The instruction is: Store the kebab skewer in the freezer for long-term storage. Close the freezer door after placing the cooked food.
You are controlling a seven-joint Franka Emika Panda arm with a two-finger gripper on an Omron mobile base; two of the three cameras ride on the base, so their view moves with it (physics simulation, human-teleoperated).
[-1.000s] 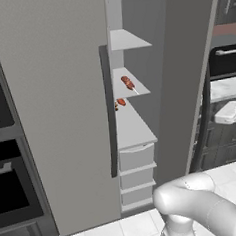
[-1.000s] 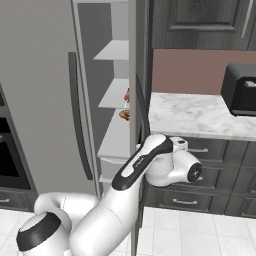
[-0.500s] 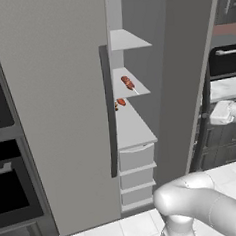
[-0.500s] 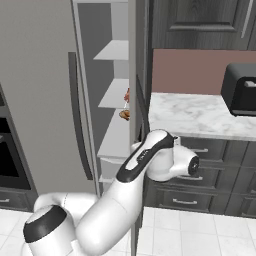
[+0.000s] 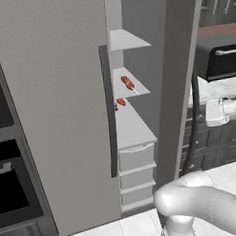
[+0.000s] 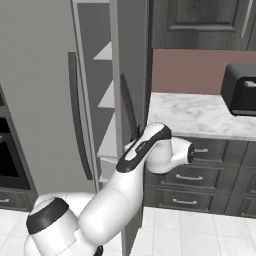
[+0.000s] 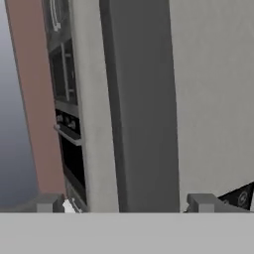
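Nearest the base cameras, the white arm [image 6: 125, 185] rose from the floor and bent toward the outer side of the freezer door [image 6: 131, 65], which stood ajar and edge-on in the right base view. In the left base view the wrist and hand reached in from the right edge, beside the door's outer face. The gripper [image 7: 128, 202] pointed at that face, and in the hand view its two finger tips [image 7: 199, 200] stood far apart with the door's handle between them, so the hand was wide open. The long dark vertical handle [image 7: 141, 104] of the door ran up the middle of the hand view, straight through the gap between the tips, with the light-grey panel on both sides of it.

Past the door, the freezer [image 5: 131, 114] showed its open compartment: white shelves [image 5: 126, 40] above, and white drawers [image 5: 136, 156] stacked below. The kebab skewer [image 5: 128, 83] lay on the middle shelf, reddish-brown chunks on a thin pale stick, tilted with one end toward the shelf's front edge. Just below and left of it, close behind the other door's handle [image 5: 108, 110], more reddish chunks [image 5: 120, 102] lay on the next shelf down; whether they belonged to a second skewer could not be told.

Farther right, a marble counter [image 6: 200, 115] carried a black toaster oven [image 6: 241, 89], with dark cabinets [image 6: 200, 22] above.
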